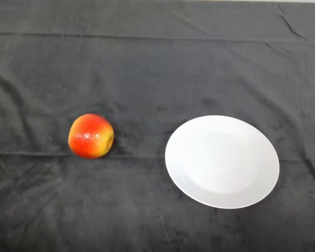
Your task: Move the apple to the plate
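1. Nearest to us, along the bottom of the frame, we see only the dark cloth (94,220) that covers the table, rumpled with faint creases and a fold line running across at about mid-height
2. A little further up, in the lower right of the frame, we find a round white plate (262,173) lying flat on the cloth; nothing rests on it
3. To the left of the plate, at the centre left of the frame, we see the apple (91,136), red on top and shading to yellow-orange on its lower right side, with a small glossy patch on its skin
4. The apple sits on the cloth and is well apart from the plate, with a bare strip of cloth between them
5. Further back, the upper half of the frame shows more cloth, with a long seam-like fold across the top and a few sharper wrinkles in the upper right corner
6. We cannot tell the state of the hand, since no part of the robot appears in the frame
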`<state>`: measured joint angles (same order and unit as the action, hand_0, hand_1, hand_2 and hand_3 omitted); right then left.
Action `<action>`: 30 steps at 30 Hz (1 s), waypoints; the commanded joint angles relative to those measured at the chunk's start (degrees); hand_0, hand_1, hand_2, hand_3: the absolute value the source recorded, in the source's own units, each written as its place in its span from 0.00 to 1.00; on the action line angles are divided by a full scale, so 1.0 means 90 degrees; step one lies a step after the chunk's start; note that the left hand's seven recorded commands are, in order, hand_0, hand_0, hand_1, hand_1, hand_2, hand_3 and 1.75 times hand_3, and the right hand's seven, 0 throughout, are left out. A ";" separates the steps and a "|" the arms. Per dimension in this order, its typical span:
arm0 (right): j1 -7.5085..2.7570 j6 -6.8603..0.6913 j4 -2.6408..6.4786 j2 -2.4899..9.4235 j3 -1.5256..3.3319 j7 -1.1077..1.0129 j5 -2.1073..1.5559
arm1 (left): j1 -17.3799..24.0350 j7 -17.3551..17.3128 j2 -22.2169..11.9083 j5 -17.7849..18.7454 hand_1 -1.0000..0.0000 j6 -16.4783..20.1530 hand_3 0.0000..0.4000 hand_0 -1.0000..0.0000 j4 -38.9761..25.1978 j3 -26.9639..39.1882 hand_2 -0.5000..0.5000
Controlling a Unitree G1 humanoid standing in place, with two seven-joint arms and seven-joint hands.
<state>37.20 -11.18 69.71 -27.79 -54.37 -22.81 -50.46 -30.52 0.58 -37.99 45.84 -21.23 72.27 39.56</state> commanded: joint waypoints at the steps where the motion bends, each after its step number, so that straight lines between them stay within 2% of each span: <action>1: 0.0085 0.0060 0.0032 -0.0148 -0.0028 -0.0024 -0.0112 | -0.0108 -0.0045 0.0091 -0.0177 1.00 -0.0106 0.00 1.00 -0.0378 0.0130 0.50; 18: 0.0084 0.0060 0.0029 -0.0147 -0.0028 -0.0023 -0.0111 | -0.0291 -0.0090 0.0267 -0.0480 1.00 -0.0125 0.00 1.00 -0.0433 0.0026 0.50; 30: 0.0082 0.0059 0.0020 -0.0143 -0.0026 -0.0020 -0.0110 | -0.0542 -0.0281 0.0649 -0.1130 1.00 -0.0275 0.00 1.00 -0.0554 -0.0565 0.50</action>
<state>37.20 -11.18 69.71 -27.79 -54.36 -22.81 -50.46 -33.42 -1.38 -32.44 36.19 -22.93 69.46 34.41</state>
